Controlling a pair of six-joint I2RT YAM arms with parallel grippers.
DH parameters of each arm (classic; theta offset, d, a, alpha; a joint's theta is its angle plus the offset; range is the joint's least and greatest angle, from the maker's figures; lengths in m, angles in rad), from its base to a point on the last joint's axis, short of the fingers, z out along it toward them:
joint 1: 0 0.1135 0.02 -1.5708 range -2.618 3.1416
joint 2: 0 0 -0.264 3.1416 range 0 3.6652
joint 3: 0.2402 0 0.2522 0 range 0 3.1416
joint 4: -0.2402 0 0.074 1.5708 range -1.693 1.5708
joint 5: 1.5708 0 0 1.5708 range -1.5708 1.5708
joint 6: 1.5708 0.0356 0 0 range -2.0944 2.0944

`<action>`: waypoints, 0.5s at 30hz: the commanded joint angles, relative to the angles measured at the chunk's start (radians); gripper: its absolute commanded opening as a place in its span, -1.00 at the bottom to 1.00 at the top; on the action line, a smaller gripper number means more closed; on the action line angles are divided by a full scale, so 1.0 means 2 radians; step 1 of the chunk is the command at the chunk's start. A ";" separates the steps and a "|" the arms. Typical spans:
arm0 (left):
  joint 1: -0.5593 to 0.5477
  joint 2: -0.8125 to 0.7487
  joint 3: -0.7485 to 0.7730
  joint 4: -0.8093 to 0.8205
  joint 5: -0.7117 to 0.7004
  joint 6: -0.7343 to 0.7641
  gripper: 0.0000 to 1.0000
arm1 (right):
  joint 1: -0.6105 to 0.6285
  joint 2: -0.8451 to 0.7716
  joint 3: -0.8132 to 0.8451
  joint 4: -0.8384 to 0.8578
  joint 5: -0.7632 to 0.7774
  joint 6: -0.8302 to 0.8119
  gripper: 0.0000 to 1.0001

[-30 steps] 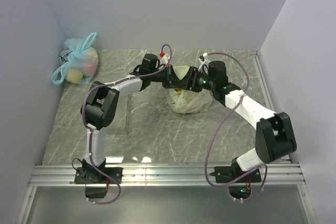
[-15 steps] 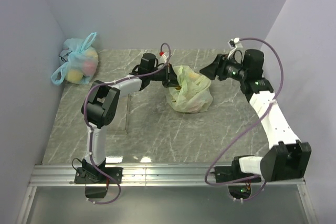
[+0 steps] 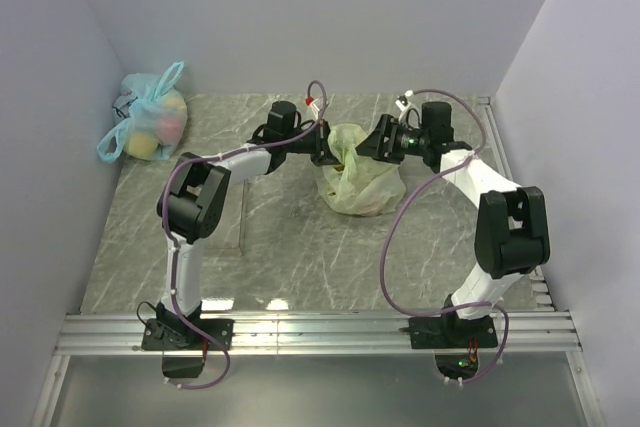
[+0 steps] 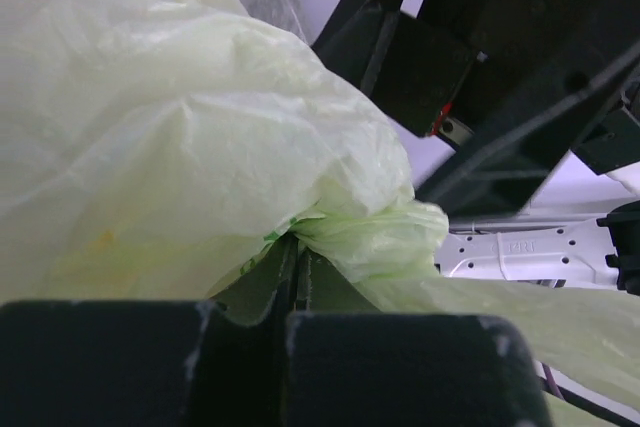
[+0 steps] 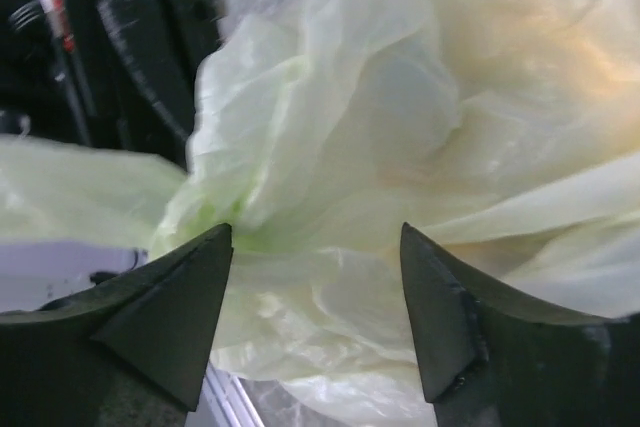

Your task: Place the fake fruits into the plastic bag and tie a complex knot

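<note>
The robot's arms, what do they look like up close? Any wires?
Both the left arm and right arm have white tubes joined by chunky black joints. A thin purple cable loops along each. The right gripper has black wedge fingers.

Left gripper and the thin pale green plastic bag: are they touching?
Touching. The left wrist view shows the left gripper pinching a gathered fold of the thin pale green plastic bag between its shut fingers.
</note>
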 commanded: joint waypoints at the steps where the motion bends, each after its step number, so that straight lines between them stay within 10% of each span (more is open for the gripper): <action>1: -0.001 0.005 0.001 0.039 0.017 -0.009 -0.99 | 0.018 -0.013 -0.004 0.040 -0.056 0.010 0.54; 15: -0.012 0.019 -0.020 0.303 0.089 -0.178 -0.99 | 0.080 0.003 -0.056 0.192 -0.055 0.195 0.61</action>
